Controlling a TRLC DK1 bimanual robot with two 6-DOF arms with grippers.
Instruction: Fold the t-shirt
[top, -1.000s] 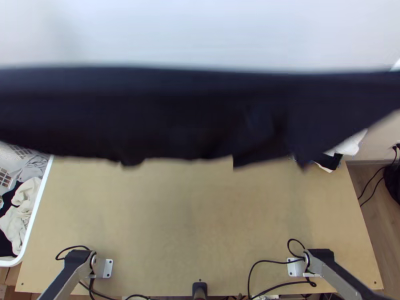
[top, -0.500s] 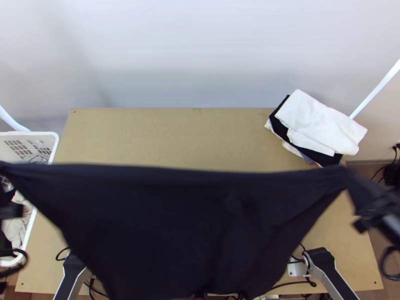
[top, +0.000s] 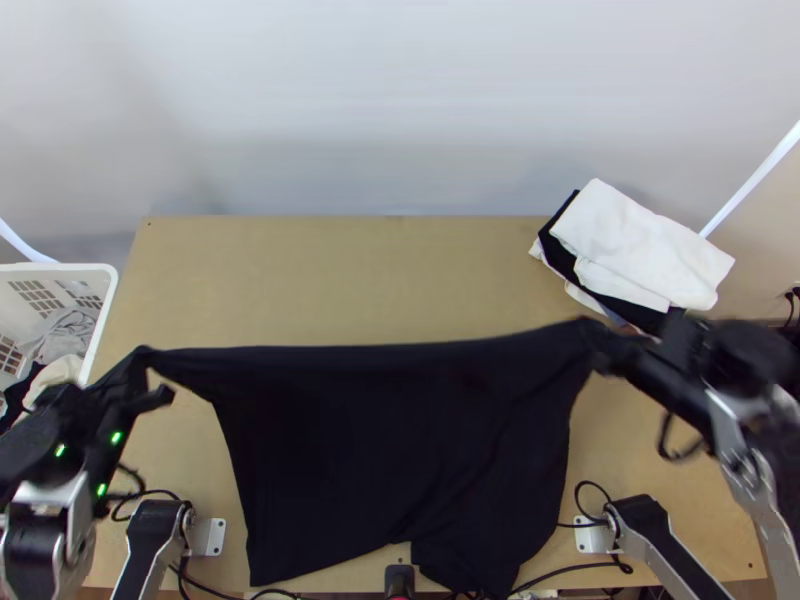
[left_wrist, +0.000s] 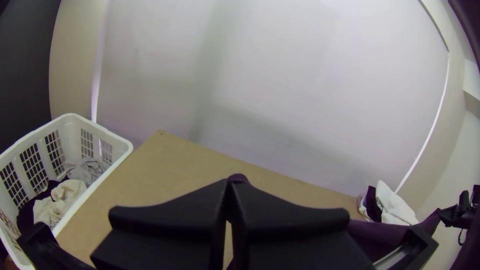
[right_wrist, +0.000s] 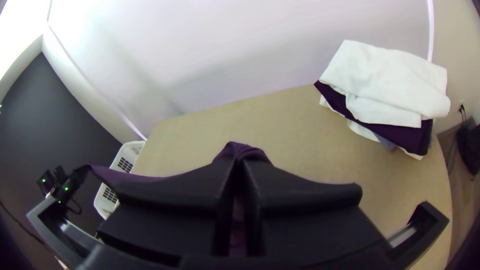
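Two ends of black t-shirt (top: 390, 450) clamped in left pincer (top: 140, 362), right pincer (top: 603, 348); long axis sideways, drape nearward.

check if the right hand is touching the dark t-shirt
Touching. The right wrist view shows it: the right hand has its two fingers closed on the dark t-shirt, with cloth bunched up at their tips.
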